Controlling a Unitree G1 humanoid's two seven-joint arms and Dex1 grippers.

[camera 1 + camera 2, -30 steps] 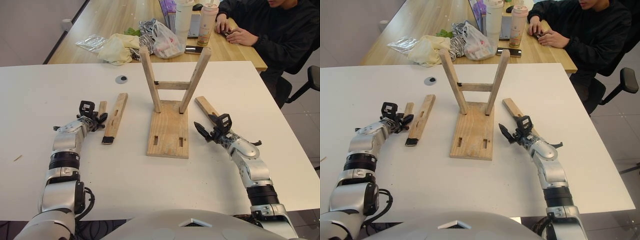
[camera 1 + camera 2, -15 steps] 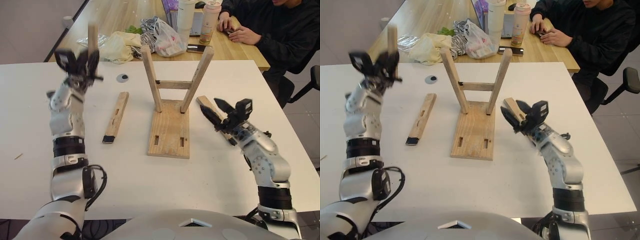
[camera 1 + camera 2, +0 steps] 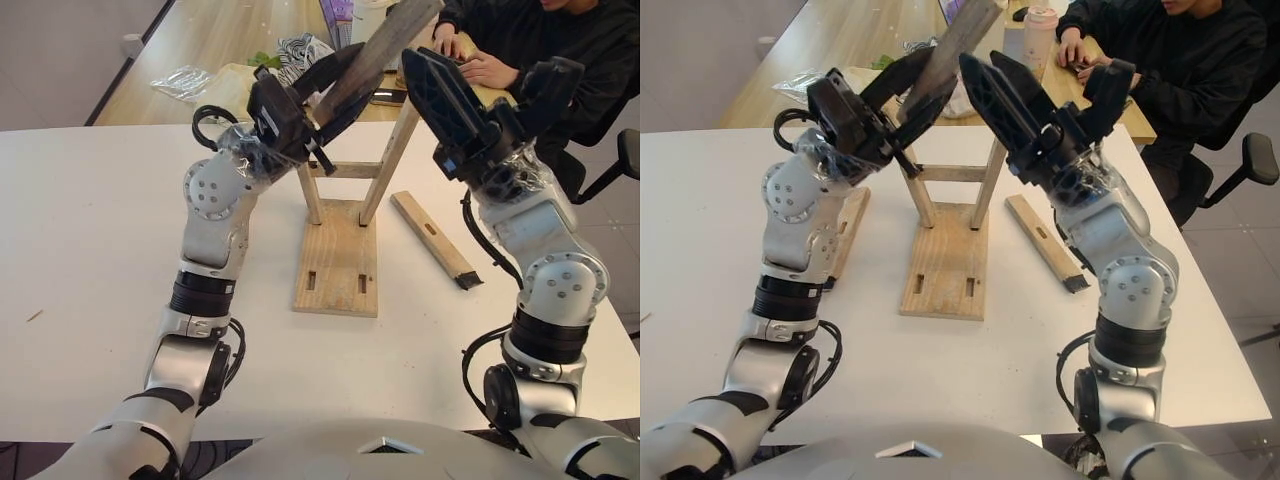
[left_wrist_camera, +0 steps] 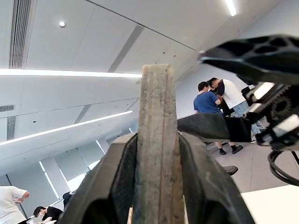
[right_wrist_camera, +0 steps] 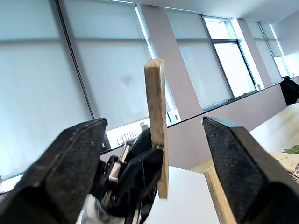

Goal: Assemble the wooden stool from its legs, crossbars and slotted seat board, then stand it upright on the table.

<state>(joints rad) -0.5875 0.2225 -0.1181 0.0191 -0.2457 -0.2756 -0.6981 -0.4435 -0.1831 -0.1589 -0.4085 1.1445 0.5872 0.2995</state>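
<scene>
The slotted seat board (image 3: 337, 262) lies flat mid-table with two legs (image 3: 303, 185) standing in its far slots, a crossbar (image 3: 345, 170) joining them. My left gripper (image 3: 335, 88) is raised above them, shut on a wooden stool piece (image 3: 385, 42) that slants up to the right. The left wrist view has this piece (image 4: 158, 154) clamped between both fingers. My right gripper (image 3: 490, 60) hangs open just right of it, fingers (image 5: 70, 168) spread wide, nothing held. A loose leg (image 3: 437, 240) lies right of the board, another (image 3: 850, 225) left of it behind my left arm.
A wooden table (image 3: 200, 60) behind the white one carries plastic bags (image 3: 240, 90), a cup and a phone; a person sits at its right end. A small splinter (image 3: 35, 315) lies near the white table's left edge. Front of the white table is bare.
My left arm lifted the wooden piece off the table, then swung it right over the seat board. My right arm rose from beside the right-hand leg, its fingers now spread wider.
</scene>
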